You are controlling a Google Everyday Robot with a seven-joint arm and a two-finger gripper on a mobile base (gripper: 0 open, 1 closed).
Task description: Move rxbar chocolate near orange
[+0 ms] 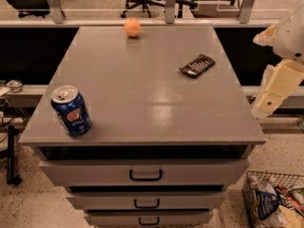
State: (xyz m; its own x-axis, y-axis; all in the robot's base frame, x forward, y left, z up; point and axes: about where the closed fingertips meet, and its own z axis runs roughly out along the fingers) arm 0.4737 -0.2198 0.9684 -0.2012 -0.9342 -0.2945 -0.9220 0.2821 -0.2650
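The rxbar chocolate point(197, 65), a flat dark bar with white print, lies on the right part of the grey cabinet top point(142, 94). The orange point(132, 27) sits at the far edge, left of centre, well apart from the bar. My gripper point(273, 91) hangs off the right side of the cabinet, beyond its edge and lower right of the bar, touching nothing.
A blue soda can point(71, 110) stands at the front left corner. Drawers with handles point(145, 175) face me below. A wire basket of packets point(275, 201) stands on the floor at lower right. Office chairs stand behind a rail at the back.
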